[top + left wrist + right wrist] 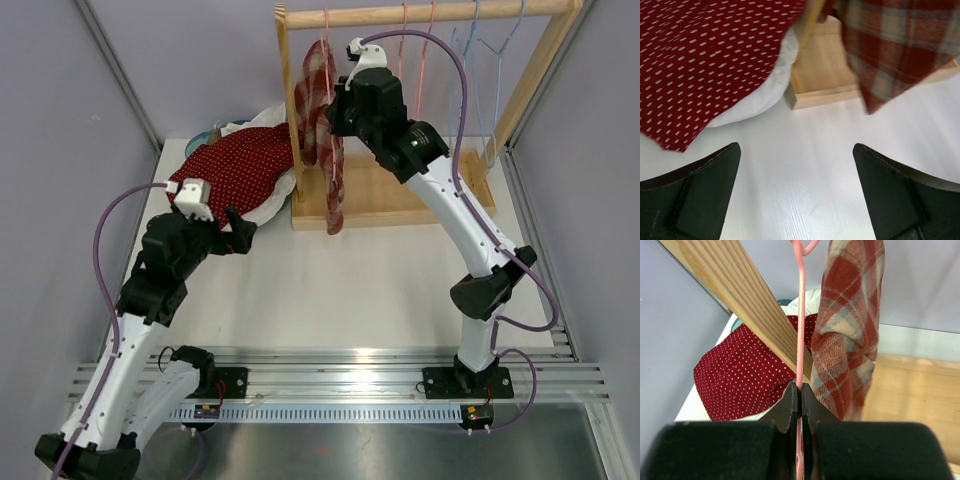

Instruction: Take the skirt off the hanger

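A red plaid skirt (pixel 318 120) hangs from a pink hanger (pixel 327 30) at the left end of the wooden rack's rail (pixel 430 14). Its lower end droops over the rack's base. In the right wrist view the skirt (pixel 847 340) hangs just right of the hanger's thin pink wire (pixel 800 315). My right gripper (pixel 800 390) is shut on that wire, beside the skirt (pixel 335 105). My left gripper (pixel 240 228) is open and empty, well above the white table (pixel 795 146). The skirt's bottom corner (pixel 895 45) hangs ahead of it to the right.
A red dotted garment (pixel 235 165) lies on a white one (pixel 765 92) left of the rack's base (pixel 400 195), with a teal item (pixel 200 145) behind. Empty pink (pixel 405 50) and blue hangers (pixel 490 40) hang further right on the rail.
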Robot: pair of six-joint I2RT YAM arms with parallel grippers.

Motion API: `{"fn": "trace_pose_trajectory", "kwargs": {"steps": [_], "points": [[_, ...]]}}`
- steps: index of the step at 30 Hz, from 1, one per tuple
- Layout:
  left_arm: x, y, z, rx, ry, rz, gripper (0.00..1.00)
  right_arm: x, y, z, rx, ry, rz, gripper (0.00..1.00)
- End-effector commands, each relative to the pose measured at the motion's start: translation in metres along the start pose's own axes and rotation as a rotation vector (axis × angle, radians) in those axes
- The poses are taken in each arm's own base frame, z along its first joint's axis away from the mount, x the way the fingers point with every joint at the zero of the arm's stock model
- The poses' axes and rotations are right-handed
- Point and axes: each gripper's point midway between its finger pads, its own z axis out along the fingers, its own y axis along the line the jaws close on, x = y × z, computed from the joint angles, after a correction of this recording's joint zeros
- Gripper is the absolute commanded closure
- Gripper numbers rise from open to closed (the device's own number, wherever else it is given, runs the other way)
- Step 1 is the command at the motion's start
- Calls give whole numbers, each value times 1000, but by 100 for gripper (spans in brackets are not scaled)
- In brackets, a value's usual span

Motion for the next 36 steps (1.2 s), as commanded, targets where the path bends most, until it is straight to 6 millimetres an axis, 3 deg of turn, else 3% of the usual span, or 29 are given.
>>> {"fn": "trace_pose_trajectory", "kwargs": {"steps": [1, 2, 4, 5, 7, 8, 15, 19, 22, 27, 31, 36], "points": [[-41, -38, 4, 72, -79, 119, 1, -69, 7, -57, -35, -165, 11, 100], [-53, -69, -2, 154, -92, 151, 1, -78, 7, -68, -44, -186, 19, 100], [-52, -91, 10, 181, -62, 195, 1, -87, 8, -79, -55, -205, 32, 100], [-54, -120, 7, 264, -69, 209, 1, -94, 9, -89, -63, -219, 42, 100], [-52, -157, 5, 378, -79, 203, 1, -102, 9, -103, -75, -231, 55, 100], [-61, -171, 3, 424, -126, 187, 1, -103, 9, -107, -80, -233, 60, 100], [-36, -233, 15, 582, -100, 150, 1, -107, 5, -133, -91, -245, 70, 100], [-20, -280, 1, 728, -64, 160, 1, -112, 1, -143, -83, -261, 69, 100], [-20, -308, -15, 809, -59, 173, 1, -108, -1, -144, -77, -254, 64, 100], [-30, -333, -47, 886, -93, 173, 1, -104, -2, -142, -78, -255, 69, 100], [-37, -335, -60, 903, -112, 172, 1, -99, -3, -140, -77, -249, 74, 100], [-22, -336, -53, 893, -76, 185, 2, -99, -2, -137, -79, -253, 80, 100]]}}
